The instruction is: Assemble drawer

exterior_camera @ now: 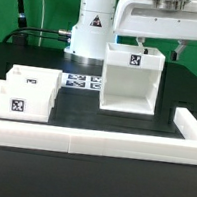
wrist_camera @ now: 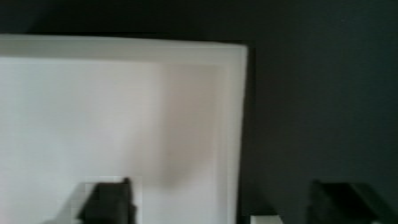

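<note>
The drawer's tall white housing (exterior_camera: 132,83) stands upright right of the table's middle, with a tag on its back wall. My gripper (exterior_camera: 162,46) hangs just above its far right top edge, open. In the wrist view the housing (wrist_camera: 125,110) fills most of the frame. My gripper (wrist_camera: 222,205) straddles the housing's side wall, with one dark finger (wrist_camera: 107,200) over the white part and the other (wrist_camera: 338,200) over the dark table. The two shallow trays (exterior_camera: 33,79) (exterior_camera: 13,102) sit one behind the other at the exterior view's left.
The marker board (exterior_camera: 80,82) lies flat between the trays and the housing. A long low white border wall (exterior_camera: 91,142) runs along the front and turns up the exterior view's right side. The arm's white base (exterior_camera: 93,25) stands behind.
</note>
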